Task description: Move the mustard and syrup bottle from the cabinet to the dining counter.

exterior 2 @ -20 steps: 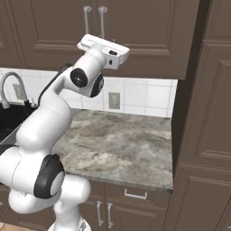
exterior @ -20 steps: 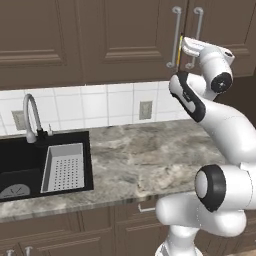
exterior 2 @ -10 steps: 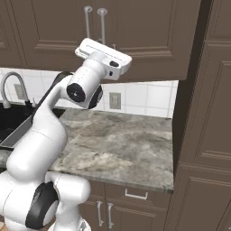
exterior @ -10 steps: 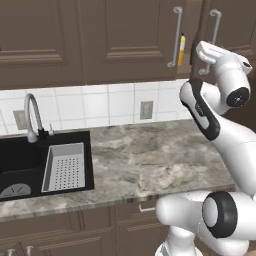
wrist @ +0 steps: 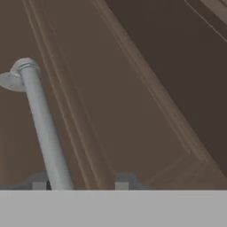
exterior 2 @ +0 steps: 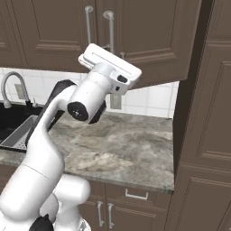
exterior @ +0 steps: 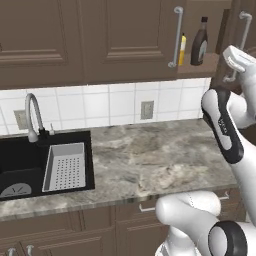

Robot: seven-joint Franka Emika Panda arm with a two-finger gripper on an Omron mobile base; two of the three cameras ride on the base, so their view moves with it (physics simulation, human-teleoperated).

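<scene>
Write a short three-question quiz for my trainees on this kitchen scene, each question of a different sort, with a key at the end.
1. True or false: the cabinet door on the right stands partly open, so the shelf inside can be seen.
2. Multiple choice: next to the mustard on the cabinet shelf stands A) a green cup, B) the syrup bottle, C) a red bottle.
3. Fill in: in the hand view, the gripper's open fingers are around the door's silver ____.

Key: 1 true; 2 B; 3 handle.
</scene>
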